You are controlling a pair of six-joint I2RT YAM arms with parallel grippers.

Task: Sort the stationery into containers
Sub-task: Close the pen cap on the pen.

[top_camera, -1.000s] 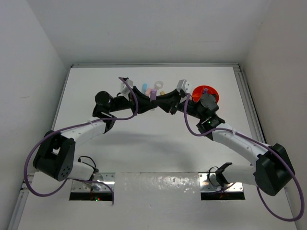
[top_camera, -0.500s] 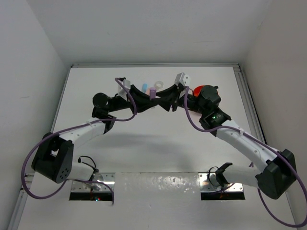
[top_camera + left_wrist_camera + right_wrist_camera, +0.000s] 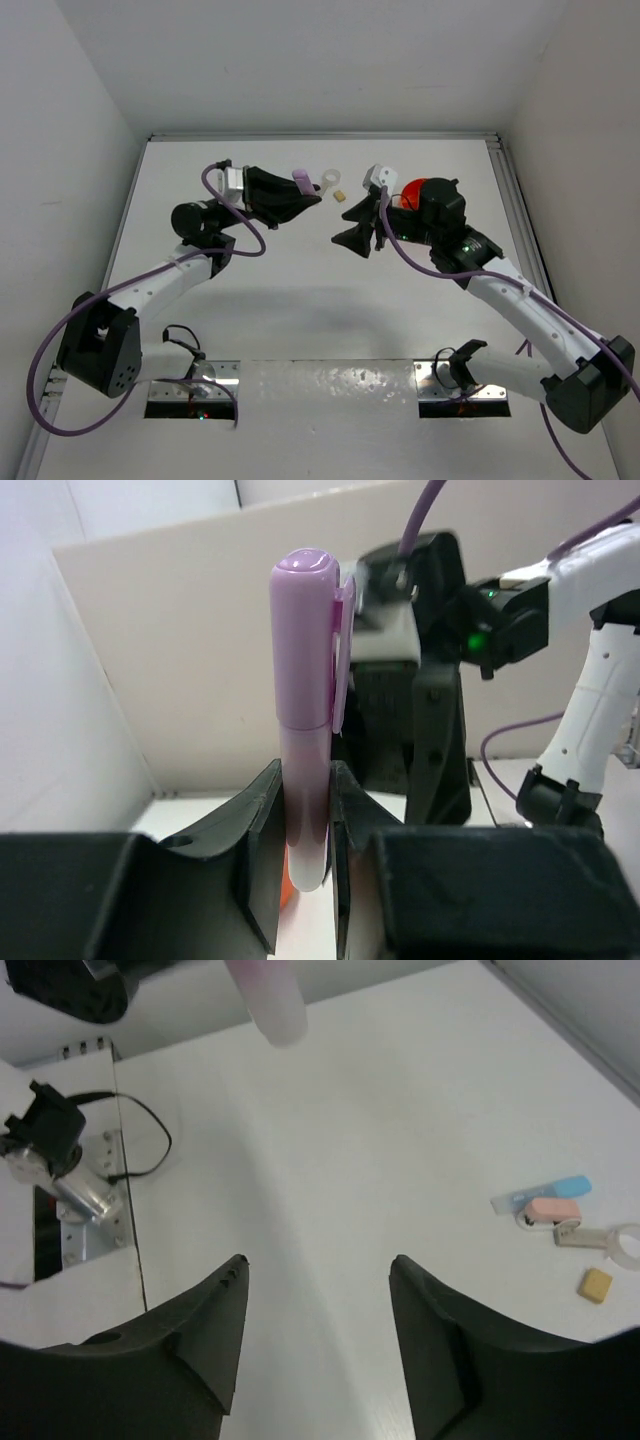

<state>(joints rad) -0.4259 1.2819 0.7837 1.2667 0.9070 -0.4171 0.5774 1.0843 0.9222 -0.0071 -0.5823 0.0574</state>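
The left hand (image 3: 305,192) hangs over the far part of the white surface (image 3: 300,300). Its fingers are closed on a lilac marker (image 3: 301,176), which sticks out past them. Just off this hand's tip lies a clear ring (image 3: 328,181), and a small tan block (image 3: 340,196) lies between the two hands. The right hand (image 3: 345,228) points toward the left one with a gap between them, its fingers spread and nothing between them. Behind the right hand's wrist an orange tub (image 3: 413,190) shows only in part, the rest hidden by the arm.
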